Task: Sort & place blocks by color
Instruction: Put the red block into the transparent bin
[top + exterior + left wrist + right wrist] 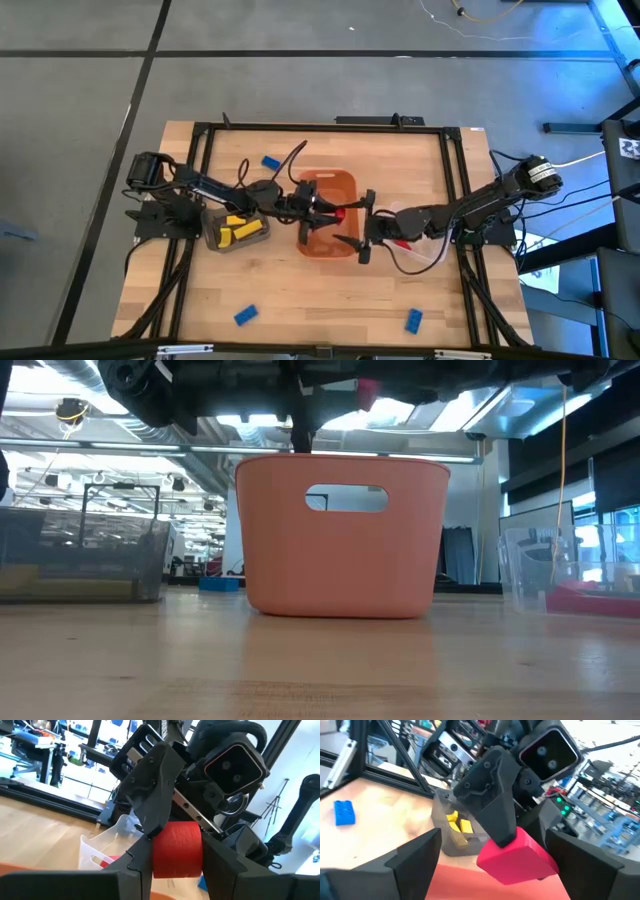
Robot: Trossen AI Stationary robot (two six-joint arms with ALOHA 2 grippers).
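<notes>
A red block point(341, 212) hangs over the orange tub point(330, 240), between my two grippers. My left gripper point(322, 208) reaches in from the table's left and is shut on it. My right gripper point(362, 226) comes from the right and is open. In the right wrist view its fingers point(415, 857) stand wide on either side of the red block point(520, 857), apart from it. Yellow blocks point(235, 230) lie in the clear bin on the left. Single blue blocks point(270, 161) lie on the table top. My left gripper point(177, 872) pinches the red block point(177, 847) between its two fingers point(137, 862), which sit on opposite side faces. It comes in roughly level from the table's left. The block is lifted clear above the orange tub.
A clear bin with red pieces point(405, 240) stands right of the tub, under my right arm. More blue blocks point(245, 315) point(413, 320) lie near the table's near edge. A black frame point(200, 135) borders the table. There is free wood in front of the tub point(340, 535).
</notes>
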